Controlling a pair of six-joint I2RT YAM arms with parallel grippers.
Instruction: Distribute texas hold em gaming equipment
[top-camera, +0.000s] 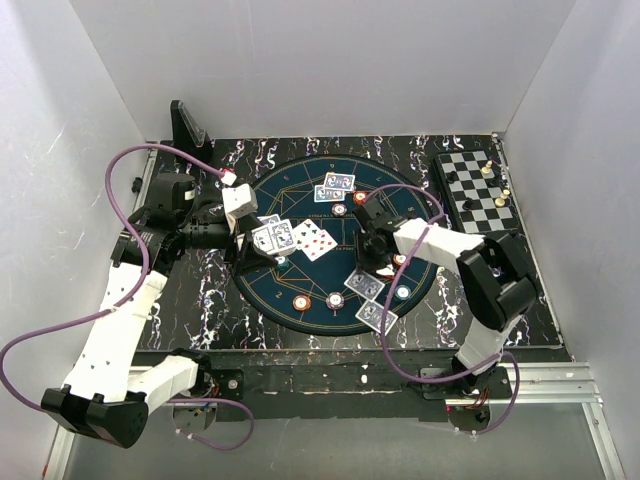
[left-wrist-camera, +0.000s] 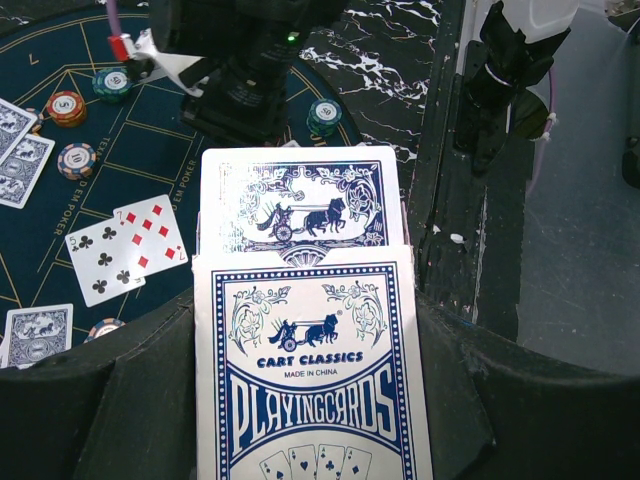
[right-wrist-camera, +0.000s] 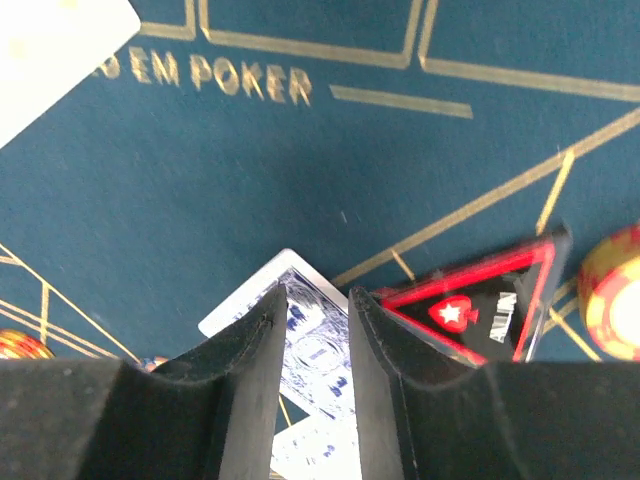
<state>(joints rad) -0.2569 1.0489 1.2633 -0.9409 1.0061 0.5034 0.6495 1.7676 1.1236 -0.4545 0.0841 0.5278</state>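
Left hand (left-wrist-camera: 305, 325) clamps card box (left-wrist-camera: 315, 400); right hand (right-wrist-camera: 318, 305) straddles card (right-wrist-camera: 320, 365).

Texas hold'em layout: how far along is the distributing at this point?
Done: three face-down pairs and two face-up cards lie on the mat, with chips spread around. In hand: the left hand grips the card box, with a protruding card; the right hand hovers slightly open over a face-down card beside the triangle marker. Left: probably more cards to deal.

Blue-backed cards (left-wrist-camera: 300, 205), orange-striped chip (left-wrist-camera: 66, 106), navy mat (right-wrist-camera: 300, 180) with gold lines.
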